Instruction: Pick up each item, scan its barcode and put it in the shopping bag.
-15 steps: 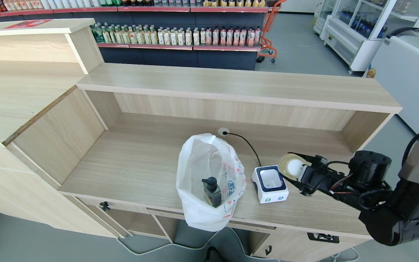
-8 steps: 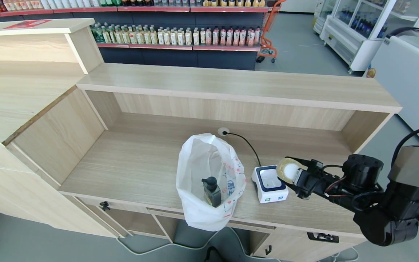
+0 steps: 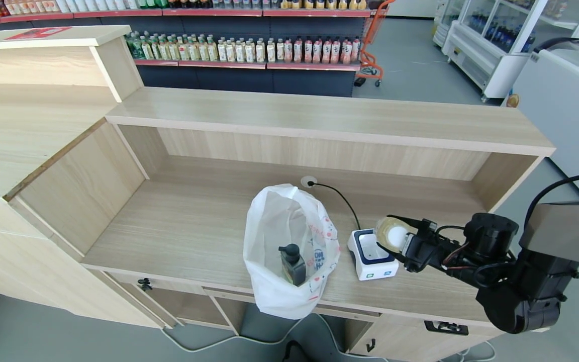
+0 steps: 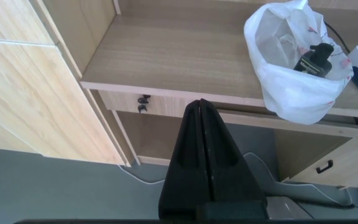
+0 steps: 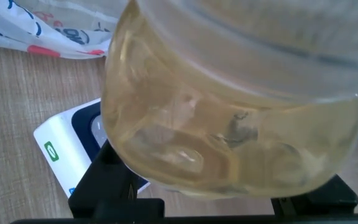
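Though blurred up close, jar [image 3: 389, 235] tight between right fingers [image 3: 412, 220], seemingly just over the scanner [image 3: 371, 254]; left fingers [image 4: 191, 149] together.

black right arm [image 3: 495, 251] and end effector [image 3: 389, 233], red wires, grey casing.
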### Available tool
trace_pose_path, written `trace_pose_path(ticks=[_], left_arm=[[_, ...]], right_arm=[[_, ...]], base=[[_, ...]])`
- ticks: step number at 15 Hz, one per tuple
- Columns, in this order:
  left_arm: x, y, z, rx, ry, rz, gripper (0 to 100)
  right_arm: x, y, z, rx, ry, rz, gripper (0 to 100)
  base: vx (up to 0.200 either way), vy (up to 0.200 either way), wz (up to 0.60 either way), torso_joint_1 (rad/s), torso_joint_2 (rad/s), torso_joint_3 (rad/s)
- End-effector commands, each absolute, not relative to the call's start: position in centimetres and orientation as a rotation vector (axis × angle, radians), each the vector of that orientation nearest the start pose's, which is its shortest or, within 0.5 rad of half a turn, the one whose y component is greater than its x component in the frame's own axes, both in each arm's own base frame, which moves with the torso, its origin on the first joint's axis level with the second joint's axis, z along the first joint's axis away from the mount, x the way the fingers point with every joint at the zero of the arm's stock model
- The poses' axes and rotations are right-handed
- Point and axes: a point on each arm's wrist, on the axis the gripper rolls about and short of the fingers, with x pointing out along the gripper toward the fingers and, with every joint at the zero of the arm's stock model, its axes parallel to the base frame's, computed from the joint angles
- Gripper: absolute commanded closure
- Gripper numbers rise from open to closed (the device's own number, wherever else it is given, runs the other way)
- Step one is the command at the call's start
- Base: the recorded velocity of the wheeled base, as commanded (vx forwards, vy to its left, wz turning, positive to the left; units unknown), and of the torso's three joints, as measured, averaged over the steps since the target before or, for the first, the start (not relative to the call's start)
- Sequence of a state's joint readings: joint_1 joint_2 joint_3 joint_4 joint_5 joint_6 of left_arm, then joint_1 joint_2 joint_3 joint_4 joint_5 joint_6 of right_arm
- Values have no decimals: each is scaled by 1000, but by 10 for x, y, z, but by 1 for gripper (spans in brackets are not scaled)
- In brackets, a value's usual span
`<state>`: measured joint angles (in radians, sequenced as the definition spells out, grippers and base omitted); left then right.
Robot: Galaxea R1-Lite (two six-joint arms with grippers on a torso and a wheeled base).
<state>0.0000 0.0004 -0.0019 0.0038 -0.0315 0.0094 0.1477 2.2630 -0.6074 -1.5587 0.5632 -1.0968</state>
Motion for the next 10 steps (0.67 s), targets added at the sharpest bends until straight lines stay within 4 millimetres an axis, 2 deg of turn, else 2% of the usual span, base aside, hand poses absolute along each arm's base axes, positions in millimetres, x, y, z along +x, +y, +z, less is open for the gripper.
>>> trace_pose_path(ticks=[1,10], left_arm=[[-23,-1,75,9,3,-32,100],[-23,-1,76,11,1,-31,100]], right_arm=[[348,65,35,-1022,-297,703,100],[366,70,23,-1004,-353,758,100]], base=[[0,0,0,0,0,0],[0,0,0,0,0,0]])
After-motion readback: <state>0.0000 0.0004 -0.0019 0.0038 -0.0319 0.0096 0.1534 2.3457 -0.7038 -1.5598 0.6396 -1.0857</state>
